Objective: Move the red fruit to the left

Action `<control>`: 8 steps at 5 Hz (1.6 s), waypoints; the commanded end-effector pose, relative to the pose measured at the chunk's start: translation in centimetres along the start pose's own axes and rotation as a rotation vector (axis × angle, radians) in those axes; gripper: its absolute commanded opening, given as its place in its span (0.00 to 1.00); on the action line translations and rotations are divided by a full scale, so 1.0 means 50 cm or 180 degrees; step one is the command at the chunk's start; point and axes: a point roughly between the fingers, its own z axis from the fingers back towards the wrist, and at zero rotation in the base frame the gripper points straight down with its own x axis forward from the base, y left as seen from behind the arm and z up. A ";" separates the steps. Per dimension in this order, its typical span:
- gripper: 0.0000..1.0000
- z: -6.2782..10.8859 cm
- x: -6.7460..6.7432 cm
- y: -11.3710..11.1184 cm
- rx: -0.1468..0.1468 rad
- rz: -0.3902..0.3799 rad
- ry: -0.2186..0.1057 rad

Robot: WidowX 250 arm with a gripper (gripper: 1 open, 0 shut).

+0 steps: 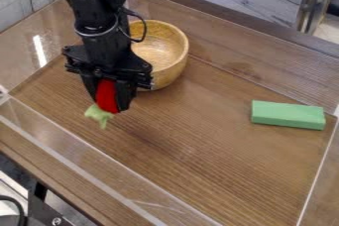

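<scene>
The red fruit (105, 98) is a small bright-red piece with a light-green leafy cap pointing down toward the table. My gripper (107, 97) points straight down and is shut on the fruit, its black fingers (121, 92) flanking it. Fruit and gripper hang just over the wooden tabletop (199, 141), in front and left of the wooden bowl (162, 50). Whether the green cap touches the wood I cannot tell.
A flat green rectangular block (287, 115) lies at the right. Clear plastic walls (40, 136) ring the table along the front and left edges. The black arm (93, 7) rises at the back left, beside the bowl.
</scene>
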 end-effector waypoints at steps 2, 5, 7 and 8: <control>0.00 0.081 0.085 0.045 -0.0028 -0.0027 -0.0229; 0.00 0.112 0.188 0.251 0.0049 0.0418 -0.0346; 0.00 0.086 0.216 0.285 0.0080 0.0423 -0.0285; 0.00 0.057 0.216 0.277 0.0094 0.0378 -0.0246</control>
